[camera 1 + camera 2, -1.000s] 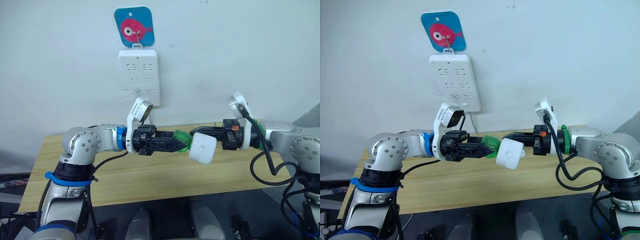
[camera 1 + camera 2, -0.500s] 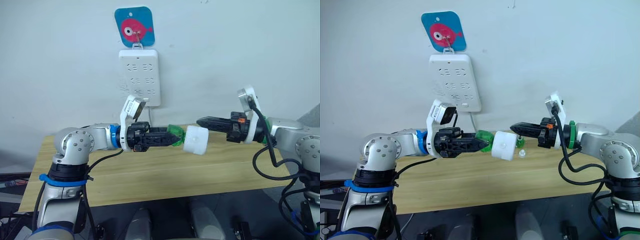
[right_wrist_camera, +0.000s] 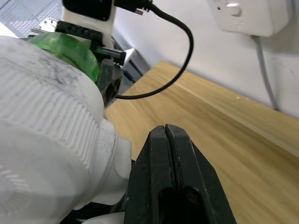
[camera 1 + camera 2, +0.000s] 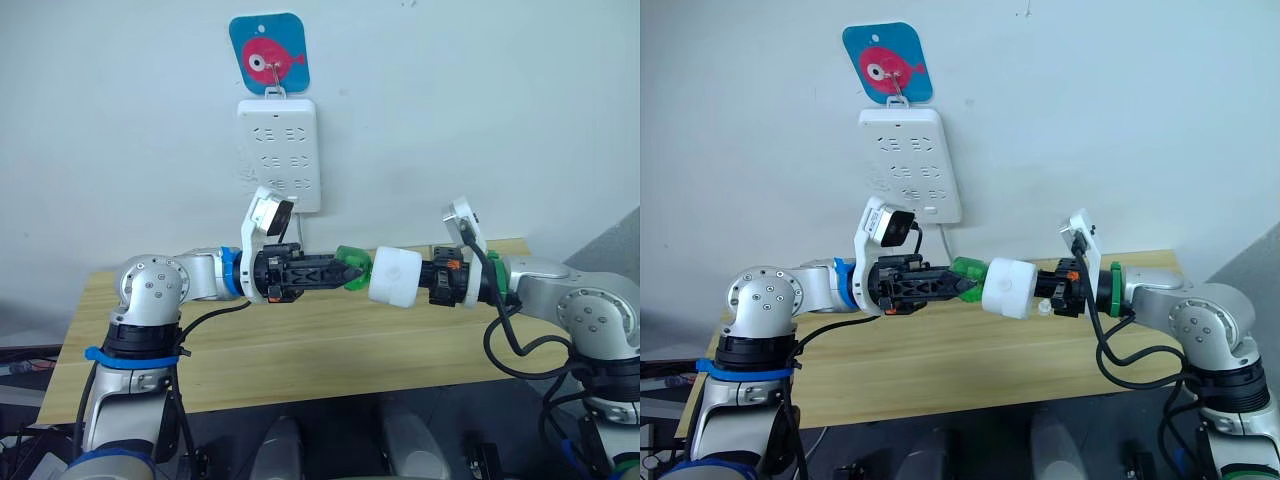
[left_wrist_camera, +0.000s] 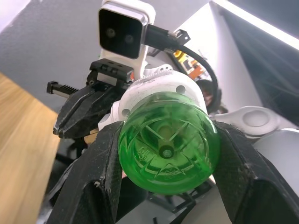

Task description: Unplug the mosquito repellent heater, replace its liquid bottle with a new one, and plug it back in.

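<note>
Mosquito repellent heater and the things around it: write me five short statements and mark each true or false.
1. The left hand grips a green bottle. True.
2. The mosquito repellent heater is plugged into the power strip. False: it is held in the air between the two hands, above the wooden table.
3. The bottle meets the heater. True.
4. The power strip lies on the table. False: it hangs on the wall under a fish hook plate.
5. The right hand is at the heater. True.
</note>
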You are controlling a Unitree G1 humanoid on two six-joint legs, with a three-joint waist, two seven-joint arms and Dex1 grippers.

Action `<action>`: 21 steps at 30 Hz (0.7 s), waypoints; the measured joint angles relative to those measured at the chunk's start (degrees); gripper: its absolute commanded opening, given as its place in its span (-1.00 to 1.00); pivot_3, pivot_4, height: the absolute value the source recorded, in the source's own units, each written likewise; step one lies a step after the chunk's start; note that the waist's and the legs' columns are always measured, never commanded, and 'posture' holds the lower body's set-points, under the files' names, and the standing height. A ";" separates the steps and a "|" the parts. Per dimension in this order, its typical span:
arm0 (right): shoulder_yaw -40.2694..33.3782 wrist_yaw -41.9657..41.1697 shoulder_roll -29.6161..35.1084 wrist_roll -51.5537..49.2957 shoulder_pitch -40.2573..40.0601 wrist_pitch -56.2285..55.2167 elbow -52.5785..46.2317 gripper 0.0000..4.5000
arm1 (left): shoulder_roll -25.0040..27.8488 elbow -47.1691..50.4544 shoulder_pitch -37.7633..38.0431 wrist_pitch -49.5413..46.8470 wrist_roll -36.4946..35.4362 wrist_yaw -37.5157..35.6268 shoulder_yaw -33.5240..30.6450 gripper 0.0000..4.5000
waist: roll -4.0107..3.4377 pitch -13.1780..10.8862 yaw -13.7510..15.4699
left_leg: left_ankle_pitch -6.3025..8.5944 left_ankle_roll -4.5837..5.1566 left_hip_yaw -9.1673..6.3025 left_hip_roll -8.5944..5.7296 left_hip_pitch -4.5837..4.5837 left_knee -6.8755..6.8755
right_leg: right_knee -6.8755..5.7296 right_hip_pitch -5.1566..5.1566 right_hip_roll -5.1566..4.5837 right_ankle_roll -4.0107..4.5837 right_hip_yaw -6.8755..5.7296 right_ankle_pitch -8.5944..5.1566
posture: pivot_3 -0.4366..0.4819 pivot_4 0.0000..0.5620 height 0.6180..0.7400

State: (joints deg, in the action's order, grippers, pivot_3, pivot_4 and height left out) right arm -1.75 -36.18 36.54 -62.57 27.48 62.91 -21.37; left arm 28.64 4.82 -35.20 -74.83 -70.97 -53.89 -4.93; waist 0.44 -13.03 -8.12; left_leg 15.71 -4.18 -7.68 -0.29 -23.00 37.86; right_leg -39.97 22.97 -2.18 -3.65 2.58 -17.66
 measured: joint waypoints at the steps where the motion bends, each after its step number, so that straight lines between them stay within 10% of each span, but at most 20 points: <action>1: -0.39 0.00 0.11 -0.69 -0.01 0.56 0.00 -1.00 | -0.34 0.00 0.00 0.00 -0.48 0.51 -0.19 0.03 | 0.00 0.00 -0.01 | 0.00 0.00 0.00 0.00 0.00 0.00 | 0.00 0.00 0.00 0.00 0.00 0.00 | -0.51 -0.27 0.91; 21: -2.74 6.15 -1.07 -11.69 -1.29 5.27 -0.28 -1.00 | -1.98 0.00 -0.43 1.06 -1.98 3.19 -2.13 0.03 | 0.00 0.00 -0.03 | 0.00 -0.01 0.02 0.01 0.00 0.00 | 0.00 0.00 0.01 0.00 0.01 0.00 | -0.50 -0.27 0.91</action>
State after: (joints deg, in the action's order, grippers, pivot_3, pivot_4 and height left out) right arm -4.49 -30.03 35.47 -74.27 26.18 68.18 -21.65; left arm 26.67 4.82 -35.63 -73.77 -72.95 -50.70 -7.06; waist 0.44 -13.03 -8.15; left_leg 15.71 -4.19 -7.66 -0.28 -23.00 37.85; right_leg -39.97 22.98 -2.17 -3.65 2.59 -17.66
